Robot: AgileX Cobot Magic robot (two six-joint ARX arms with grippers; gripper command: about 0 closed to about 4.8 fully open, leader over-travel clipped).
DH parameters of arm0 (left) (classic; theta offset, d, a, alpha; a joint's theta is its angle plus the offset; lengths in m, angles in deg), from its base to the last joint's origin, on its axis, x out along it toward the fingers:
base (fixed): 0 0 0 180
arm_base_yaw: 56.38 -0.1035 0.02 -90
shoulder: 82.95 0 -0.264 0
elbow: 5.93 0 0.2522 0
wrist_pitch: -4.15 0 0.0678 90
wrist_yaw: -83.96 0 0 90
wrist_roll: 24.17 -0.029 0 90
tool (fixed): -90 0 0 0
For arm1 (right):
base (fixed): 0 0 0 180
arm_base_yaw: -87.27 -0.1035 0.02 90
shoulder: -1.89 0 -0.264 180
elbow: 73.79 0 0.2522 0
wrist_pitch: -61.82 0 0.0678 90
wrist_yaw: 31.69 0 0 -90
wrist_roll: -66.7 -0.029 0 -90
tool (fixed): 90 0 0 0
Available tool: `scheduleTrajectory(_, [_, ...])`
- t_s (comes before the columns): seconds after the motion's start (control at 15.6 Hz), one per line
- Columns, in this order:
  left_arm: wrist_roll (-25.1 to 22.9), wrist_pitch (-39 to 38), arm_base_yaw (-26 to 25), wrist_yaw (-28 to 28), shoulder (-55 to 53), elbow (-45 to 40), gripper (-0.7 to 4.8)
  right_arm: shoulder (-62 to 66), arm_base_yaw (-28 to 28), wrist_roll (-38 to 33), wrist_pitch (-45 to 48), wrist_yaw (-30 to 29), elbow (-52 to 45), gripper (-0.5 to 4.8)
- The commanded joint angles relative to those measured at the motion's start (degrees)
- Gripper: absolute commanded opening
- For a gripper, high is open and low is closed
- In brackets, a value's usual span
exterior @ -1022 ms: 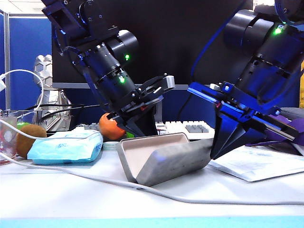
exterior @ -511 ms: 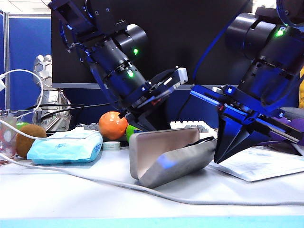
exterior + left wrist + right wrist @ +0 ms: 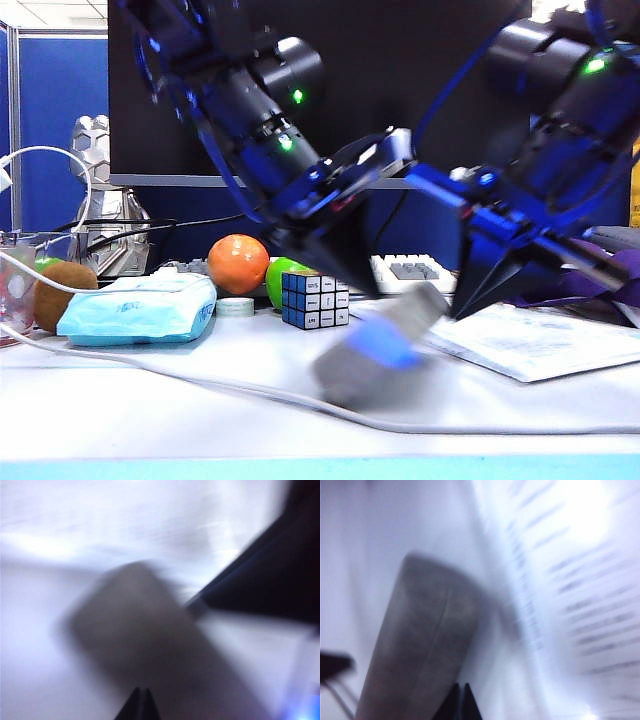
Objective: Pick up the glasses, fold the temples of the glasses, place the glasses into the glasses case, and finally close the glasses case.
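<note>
At table centre: glasses case [image 3: 385, 345], blurred, tilted, one end on the table [image 3: 150, 385] | left pincer [image 3: 352, 268] and right pincer [image 3: 470, 300] fully closed, just above it | advice: press the lid evenly, keep case from sliding.

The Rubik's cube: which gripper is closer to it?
Left. The left gripper hangs just beside the Rubik's cube; the right gripper is farther off, past the grey case.

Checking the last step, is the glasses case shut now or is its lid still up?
Shut: the glasses case, though blurred, shows only grey shell, with no cream lining; the right wrist view shows its halves meeting at a seam.
</note>
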Motion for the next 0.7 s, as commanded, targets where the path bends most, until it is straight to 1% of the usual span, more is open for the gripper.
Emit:
scheduleTrajectory(0.06, [0.2,-0.2,-0.6,-5.7,2.5,0.1,-0.06,-2.4,3.9,0.7,1.1,2.7,0.3,-0.03])
scheduleTrajectory(0.19, [0.2,-0.8,-0.6,-5.8,4.1,0.1,-0.06,-2.7,6.0,3.1,1.6,3.1,0.3,-0.03])
scheduleTrajectory(0.32, [0.2,-1.9,-0.6,-5.6,5.4,0.1,-0.06,-2.6,6.6,9.0,3.2,2.8,0.3,-0.03])
scheduleTrajectory(0.45, [0.2,-2.1,-0.6,-6.4,6.7,0.1,-0.06,-3.5,6.6,9.3,3.8,-0.4,0.3,-0.03])
scheduleTrajectory(0.58, [0.3,-1.6,-0.6,-9.9,8.9,0.1,-0.06,-6.4,6.6,9.5,4.5,-0.1,0.3,-0.03])
scheduleTrajectory(0.7, [1.8,0.0,-0.7,-11.4,12.7,0.1,-0.06,-11.0,6.6,9.6,5.7,0.1,0.3,-0.03])
